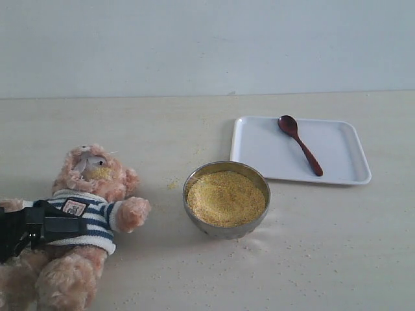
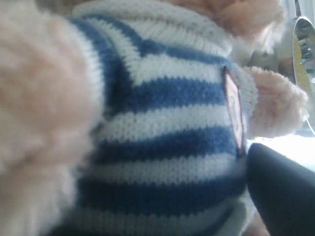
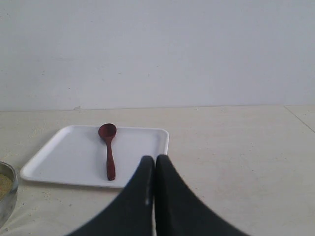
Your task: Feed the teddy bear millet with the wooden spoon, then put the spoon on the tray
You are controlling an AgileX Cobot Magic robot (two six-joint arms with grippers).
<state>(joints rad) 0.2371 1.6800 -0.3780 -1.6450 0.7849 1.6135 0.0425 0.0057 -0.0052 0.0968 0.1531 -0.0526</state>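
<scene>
The teddy bear point(image 1: 91, 194) lies on its back at the table's left, with yellow millet on its muzzle point(image 1: 98, 173). My left gripper point(image 1: 65, 225) reaches across its striped shirt point(image 2: 162, 128). Its jaws stand wide to either side of the torso, open; only one dark finger point(image 2: 283, 191) shows, just clear of the shirt. The wooden spoon point(image 1: 300, 144) point(image 3: 108, 150) lies on the white tray point(image 1: 337, 152) point(image 3: 64, 157), bowl end toward the wall. Millet point(image 1: 225, 197) fills the steel bowl point(image 1: 194, 217) at the centre. My right gripper point(image 3: 155, 160) is shut and empty, short of the tray, and out of the exterior view.
Stray millet grains point(image 1: 172, 184) are scattered on the pale tabletop around the bowl and between bowl and bear. A plain wall point(image 1: 207, 45) closes off the far edge of the table. The bear's paw point(image 1: 133, 212) lies close to the bowl's left side.
</scene>
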